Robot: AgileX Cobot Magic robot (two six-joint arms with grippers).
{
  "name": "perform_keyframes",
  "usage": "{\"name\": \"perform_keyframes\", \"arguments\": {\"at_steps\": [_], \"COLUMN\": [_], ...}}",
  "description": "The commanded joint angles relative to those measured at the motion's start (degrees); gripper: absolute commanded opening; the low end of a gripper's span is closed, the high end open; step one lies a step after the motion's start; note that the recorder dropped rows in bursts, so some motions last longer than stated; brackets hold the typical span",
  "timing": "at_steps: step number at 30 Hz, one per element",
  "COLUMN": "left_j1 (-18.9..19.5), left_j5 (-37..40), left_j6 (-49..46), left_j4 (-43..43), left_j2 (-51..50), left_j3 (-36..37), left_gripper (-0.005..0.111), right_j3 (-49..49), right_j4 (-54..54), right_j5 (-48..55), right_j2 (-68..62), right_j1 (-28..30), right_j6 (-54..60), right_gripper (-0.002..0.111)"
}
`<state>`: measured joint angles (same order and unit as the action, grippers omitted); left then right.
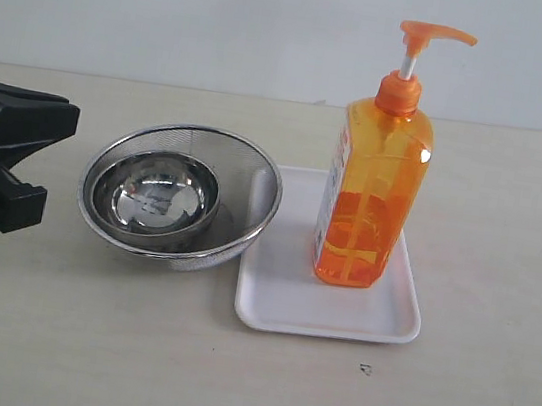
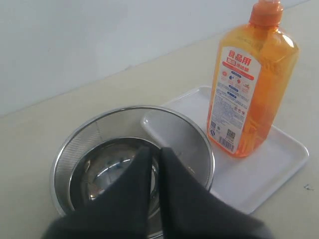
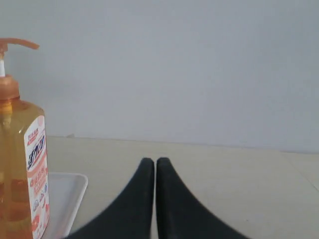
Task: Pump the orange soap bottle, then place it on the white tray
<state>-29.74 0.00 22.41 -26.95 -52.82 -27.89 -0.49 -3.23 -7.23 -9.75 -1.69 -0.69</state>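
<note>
The orange soap bottle (image 1: 371, 192) stands upright on the white tray (image 1: 282, 301), toward the tray's right half, with its pump head (image 1: 431, 34) raised on the white stem. The left wrist view shows the bottle (image 2: 251, 84) and the tray (image 2: 279, 159) too. My left gripper (image 2: 155, 150) is shut and holds nothing; it hovers to the left of the steel bowl, well left of the bottle. Its black body (image 1: 2, 140) shows at the exterior view's left edge. My right gripper (image 3: 155, 162) is shut and empty, apart from the bottle (image 3: 22, 169), and is out of the exterior view.
A round steel mesh strainer (image 1: 255, 176) holding a smaller steel bowl (image 1: 156, 197) sits just left of the tray, its rim overlapping the tray's left edge. The beige table (image 1: 514, 197) runs back to a white wall.
</note>
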Motion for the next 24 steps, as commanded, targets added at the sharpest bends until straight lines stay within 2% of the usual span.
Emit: {"name": "perform_keyframes", "arguments": {"at_steps": [1, 11, 17, 24], "left_j1": [0.0, 0.0, 0.0, 0.0], "left_j5": [0.0, 0.0, 0.0, -0.33], "left_j6": [-0.21, -0.21, -0.21, -0.21], "left_j4": [0.64, 0.64, 0.64, 0.64], "left_j2": [0.44, 0.44, 0.44, 0.44], "left_j3": [0.24, 0.24, 0.24, 0.24], "left_gripper": [0.005, 0.005, 0.005, 0.005], "right_j3": [0.49, 0.49, 0.49, 0.49], "right_j4": [1.29, 2.64, 2.52, 2.65], "right_j5": [2.45, 18.05, 25.63, 26.82], "right_j2": [0.46, 0.7, 7.69, 9.75], "right_j1": [-0.18, -0.18, 0.46, 0.56], "right_j6": [1.25, 4.68, 4.82, 5.76], "right_gripper": [0.0, 0.0, 0.0, 0.0]}}
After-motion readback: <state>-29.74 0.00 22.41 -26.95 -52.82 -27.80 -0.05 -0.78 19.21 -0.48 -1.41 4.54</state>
